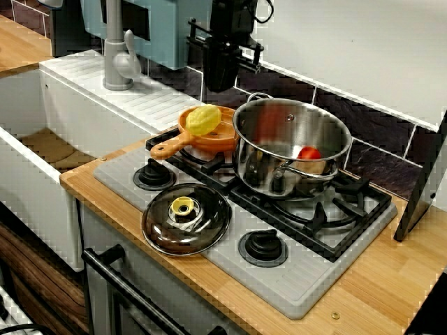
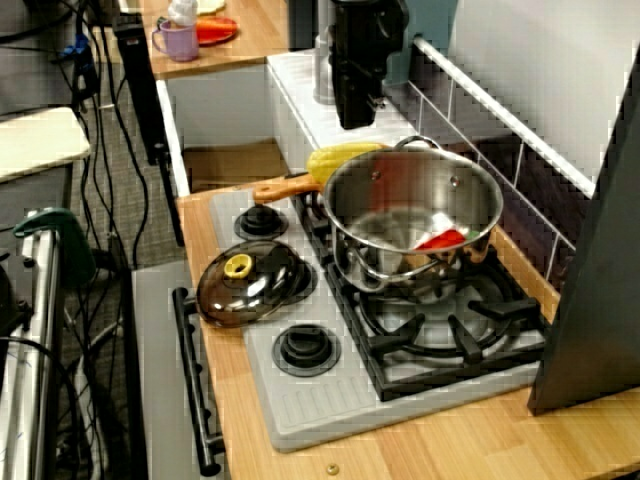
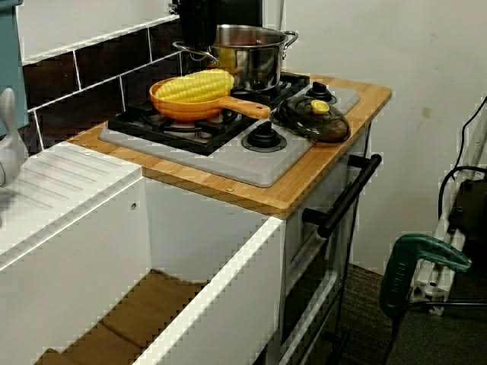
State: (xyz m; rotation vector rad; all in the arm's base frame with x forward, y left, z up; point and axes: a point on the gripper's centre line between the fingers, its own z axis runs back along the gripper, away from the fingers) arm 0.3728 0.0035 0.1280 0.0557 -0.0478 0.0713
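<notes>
Corn cob [image 1: 203,119], yellow, lying in the orange pan [image 1: 213,145] at the hob's [image 1: 307,286] rear left corner, beside the steel pot [image 1: 292,143]; probably light, rigid, slippery plastic, best pinched across its middle; gripper [image 1: 221,84] hovering just above (closed).

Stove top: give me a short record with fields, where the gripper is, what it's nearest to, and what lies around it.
Gripper: gripper hangs above the back of the stove, holding nothing; shut
Nearest: corn lying in the orange pan, and the steel pot beside it
In pot: a red item, kind unclear
Lid: glass lid with yellow knob, off the pot, knob up, at the stove's front
Beside stove: sink and faucet
</notes>
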